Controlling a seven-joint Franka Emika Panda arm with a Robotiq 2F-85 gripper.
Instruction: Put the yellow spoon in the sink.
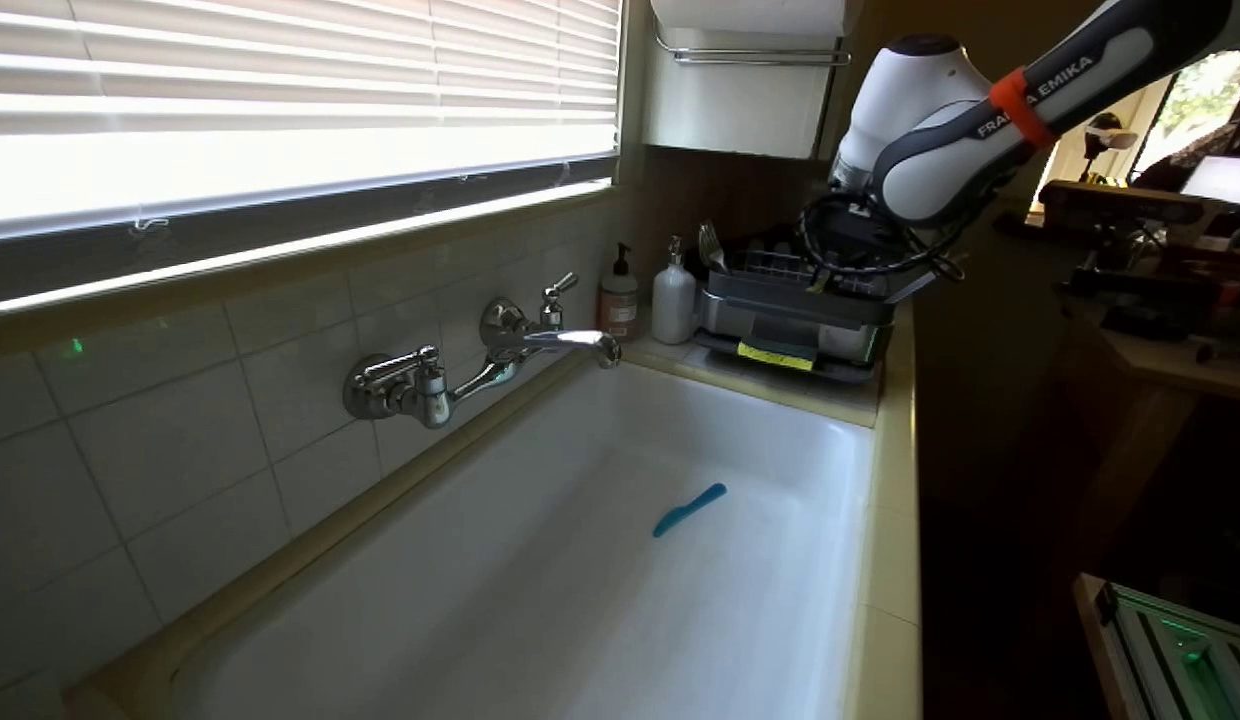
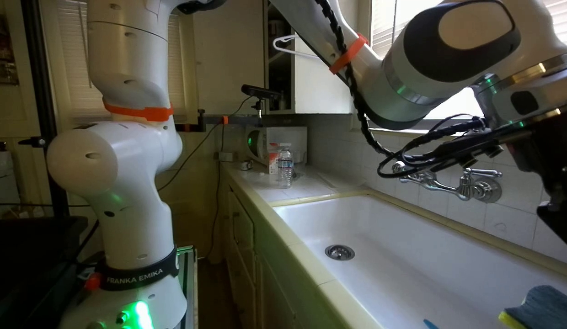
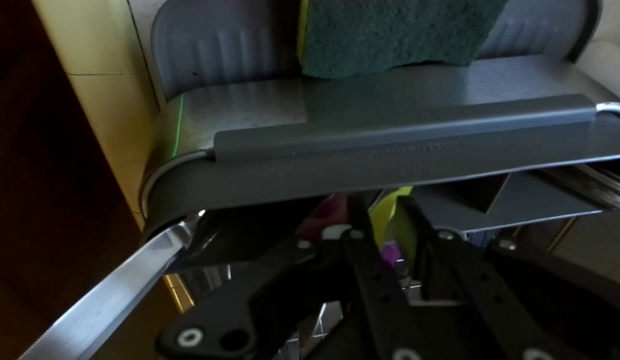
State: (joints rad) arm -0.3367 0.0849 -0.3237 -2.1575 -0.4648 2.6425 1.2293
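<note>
The yellow spoon shows in the wrist view between the fingertips, and a small bit of it shows in an exterior view. My gripper is down in the grey dish rack; its narrowed fingers lie against the spoon on both sides. The rest of the spoon is hidden by the fingers and the rack. The gripper is a dark shape at the right edge of an exterior view. The sink is the long white basin in front of the rack; it also shows in an exterior view, with its drain.
A blue utensil lies in the sink. The dish rack has a sponge on its front. A metal knife sticks out of the rack. A red utensil is beside the fingers. Soap bottles and the tap stand nearby.
</note>
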